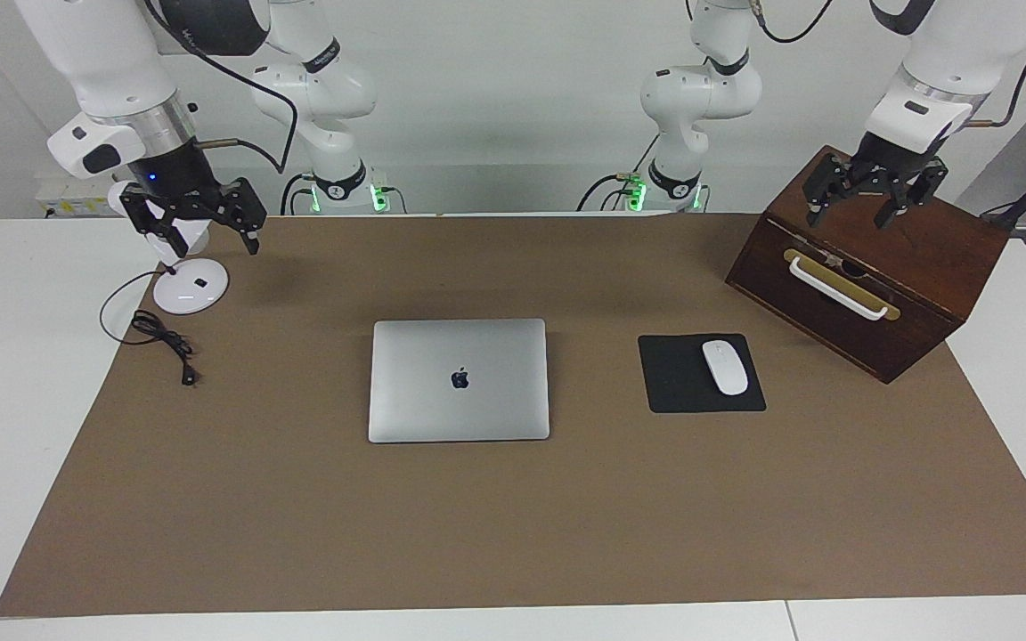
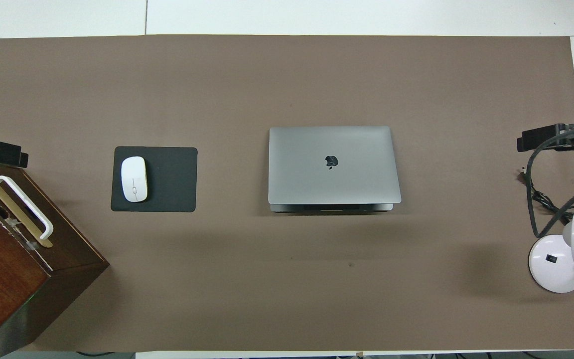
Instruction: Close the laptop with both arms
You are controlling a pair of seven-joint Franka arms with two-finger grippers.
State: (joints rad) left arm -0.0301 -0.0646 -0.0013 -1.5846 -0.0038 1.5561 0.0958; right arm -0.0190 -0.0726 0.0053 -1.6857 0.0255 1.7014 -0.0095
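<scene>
The silver-grey laptop lies in the middle of the brown mat with its lid down flat and the dark apple logo facing up. Nothing touches it. My right gripper hangs open and empty in the air near the white lamp, toward the right arm's end of the table. My left gripper hangs open and empty on the handle side of the wooden box, toward the left arm's end. Both are well apart from the laptop.
A black mouse pad with a white mouse lies beside the laptop toward the left arm's end. Near it stands a dark wooden box with a white handle. A white desk lamp and its black cord sit at the right arm's end.
</scene>
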